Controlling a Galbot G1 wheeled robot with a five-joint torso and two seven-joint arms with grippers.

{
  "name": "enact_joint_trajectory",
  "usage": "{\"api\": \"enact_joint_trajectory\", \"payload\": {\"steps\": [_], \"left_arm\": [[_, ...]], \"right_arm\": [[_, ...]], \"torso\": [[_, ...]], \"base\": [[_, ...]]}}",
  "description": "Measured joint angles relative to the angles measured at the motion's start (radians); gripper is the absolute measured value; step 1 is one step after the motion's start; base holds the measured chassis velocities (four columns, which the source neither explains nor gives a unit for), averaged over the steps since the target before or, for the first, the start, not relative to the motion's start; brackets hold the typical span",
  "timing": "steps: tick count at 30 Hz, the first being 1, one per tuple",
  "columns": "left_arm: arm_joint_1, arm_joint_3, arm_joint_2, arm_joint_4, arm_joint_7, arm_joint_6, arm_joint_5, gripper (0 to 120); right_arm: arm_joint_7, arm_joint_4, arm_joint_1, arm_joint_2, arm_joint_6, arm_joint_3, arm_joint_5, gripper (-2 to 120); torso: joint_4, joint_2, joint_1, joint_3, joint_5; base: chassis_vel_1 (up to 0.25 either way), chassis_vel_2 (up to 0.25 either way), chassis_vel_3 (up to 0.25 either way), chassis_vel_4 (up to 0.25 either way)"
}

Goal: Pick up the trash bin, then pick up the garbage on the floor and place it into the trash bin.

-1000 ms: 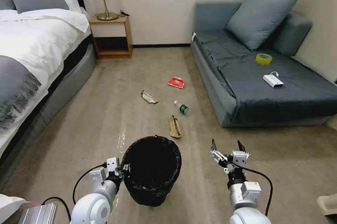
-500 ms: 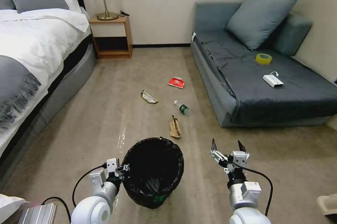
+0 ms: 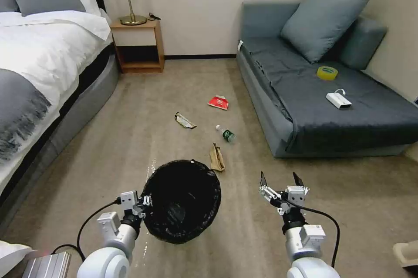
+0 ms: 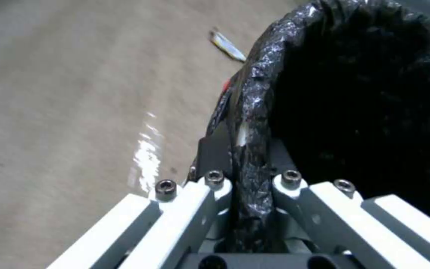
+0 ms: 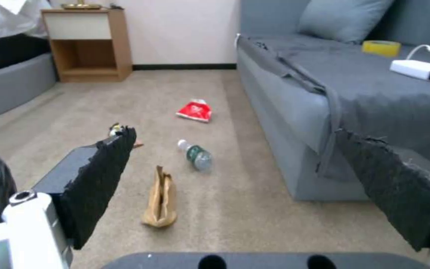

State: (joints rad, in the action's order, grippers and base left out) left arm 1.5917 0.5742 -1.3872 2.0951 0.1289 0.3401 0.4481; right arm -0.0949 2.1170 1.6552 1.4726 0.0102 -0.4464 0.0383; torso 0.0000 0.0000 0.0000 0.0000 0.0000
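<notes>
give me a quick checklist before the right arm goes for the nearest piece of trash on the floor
1. Left gripper clamped on the trash bin rim: ok.
2. Bin lifted clear of the floor: cannot tell; it hangs tilted.
3. Right gripper open and empty: ok.
4. Crumpled brown paper lies free on the carpet, ahead of the right gripper: ok.
5. Small bottle apart from the paper: ok.
6. Garbage in bin: not ok, four pieces on floor.

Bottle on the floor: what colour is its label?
Green, on the clear bottle; right wrist view shows it best.
</notes>
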Motion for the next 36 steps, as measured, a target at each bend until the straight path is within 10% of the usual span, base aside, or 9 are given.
{"api": "enact_joint_trajectory", "payload": {"steps": [11, 36], "left_arm": [[0.016, 0.101, -0.026, 0.079, 0.018, -0.008, -0.003, 4], [0.012, 0.104, -0.031, 0.091, 0.032, -0.006, 0.011, 4]], "right_arm": [[0.042, 0.003, 0.009, -0.028, -0.012, 0.012, -0.006, 100], [0.057, 0.008, 0.008, -0.038, -0.002, 0.02, -0.013, 100]], "torso": [[0.0, 0.0, 0.0, 0.0, 0.0001], [0.0, 0.0, 0.0, 0.0, 0.0]], "base": [[0.0, 0.0, 0.0, 0.0], [0.0, 0.0, 0.0, 0.0]]}}
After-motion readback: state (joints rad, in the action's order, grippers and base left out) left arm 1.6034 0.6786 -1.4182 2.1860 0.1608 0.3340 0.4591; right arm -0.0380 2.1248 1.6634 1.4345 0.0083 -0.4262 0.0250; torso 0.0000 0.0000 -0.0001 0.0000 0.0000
